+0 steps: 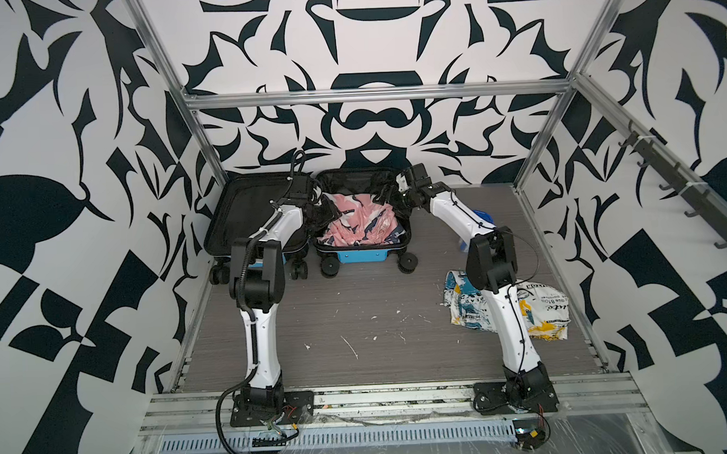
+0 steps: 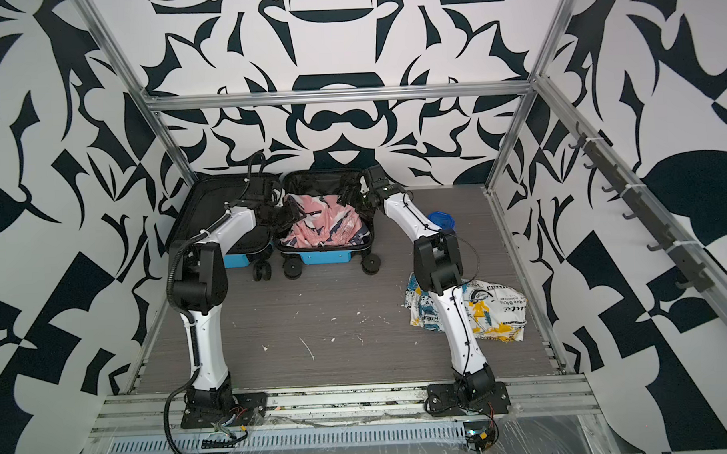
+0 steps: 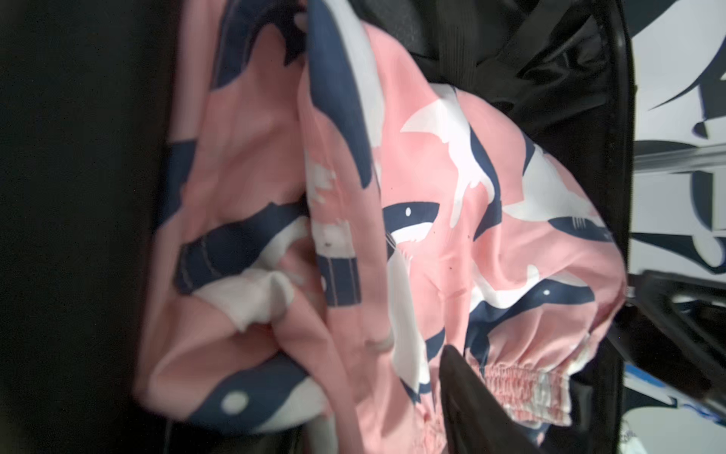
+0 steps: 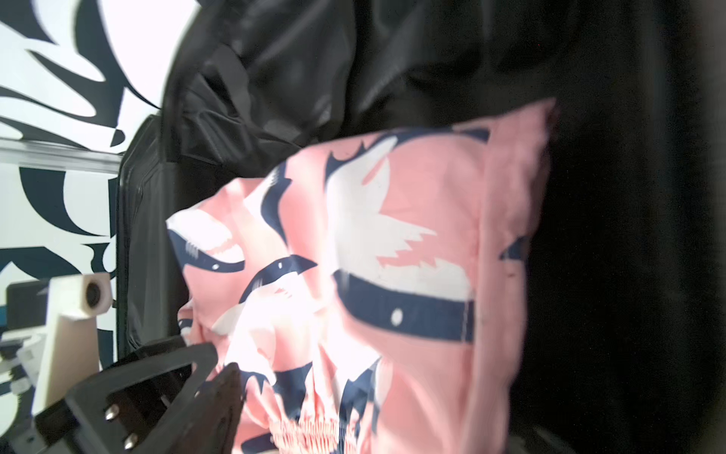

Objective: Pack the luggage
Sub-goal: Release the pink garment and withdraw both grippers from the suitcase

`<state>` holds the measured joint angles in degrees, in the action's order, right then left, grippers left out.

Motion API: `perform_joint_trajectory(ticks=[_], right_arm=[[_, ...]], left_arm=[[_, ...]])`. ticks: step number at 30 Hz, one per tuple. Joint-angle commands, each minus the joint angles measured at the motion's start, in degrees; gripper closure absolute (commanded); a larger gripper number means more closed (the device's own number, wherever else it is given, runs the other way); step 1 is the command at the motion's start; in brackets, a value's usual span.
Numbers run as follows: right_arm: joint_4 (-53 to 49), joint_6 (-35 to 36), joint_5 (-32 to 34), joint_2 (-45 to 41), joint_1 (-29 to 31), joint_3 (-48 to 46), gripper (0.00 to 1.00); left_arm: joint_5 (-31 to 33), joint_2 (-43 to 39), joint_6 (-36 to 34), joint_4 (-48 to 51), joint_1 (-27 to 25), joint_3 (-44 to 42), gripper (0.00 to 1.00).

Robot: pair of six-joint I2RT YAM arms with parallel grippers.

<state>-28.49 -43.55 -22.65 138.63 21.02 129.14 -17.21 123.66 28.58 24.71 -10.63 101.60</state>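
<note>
Crumpled lettered bag [image 1: 550, 309], open blue luggage [image 1: 360, 255]

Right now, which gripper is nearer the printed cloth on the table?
Right. The right gripper sits over the side of the luggage nearest the printed cloth; the left gripper is toward its middle hinge, farther off.

Left tool [image 1: 331, 212], right tool [image 1: 385, 194], both pointed inward

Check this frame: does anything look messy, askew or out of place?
Yes. The pink shark-print garment lies bunched, not folded, in the right half of the open luggage. A crumpled printed item lies loose on the table under the right arm, and white flecks litter it.
</note>
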Motion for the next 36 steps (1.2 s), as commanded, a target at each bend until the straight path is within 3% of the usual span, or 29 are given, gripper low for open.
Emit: perform_joint_trajectory(ticks=[1,8,15,19,24,29,36], right_arm=[[-0.8,2.1,4.0,-7.1,-0.4,1.2,0.12],[-11.2,4.9,13.7,-10.2,-0.7,5.3,0.10],[-10.2,8.6,17.6,-21.2,-0.9,-4.0,0.12],[-9.2,11.5,18.2,-30.6,-0.9,-13.3,0.16],[-7.7,16.2,20.8,-44.6,-0.9,-29.2,0.16],[-6.6,20.1,23.3,-59.6,-0.9,-46.8,0.08],[-10.4,20.1,23.8,-70.5,-1.0,-63.4,0.04]], left_arm=[[4.0,-3.1,-0.7,3.6,0.5,1.6,0.37],[8.9,-10.2,-0.6,3.9,0.5,0.1,0.36],[11.8,-20.9,-1.0,1.3,0.4,-6.7,0.36],[11.2,-29.5,-1.5,-1.7,-0.5,-12.5,0.37],[8.6,-42.1,-3.4,-10.3,-1.7,-26.1,0.36],[2.0,-56.2,-1.3,-24.5,-1.8,-41.9,0.28],[-8.0,-64.9,1.5,-23.9,-2.3,-51.2,0.21]])
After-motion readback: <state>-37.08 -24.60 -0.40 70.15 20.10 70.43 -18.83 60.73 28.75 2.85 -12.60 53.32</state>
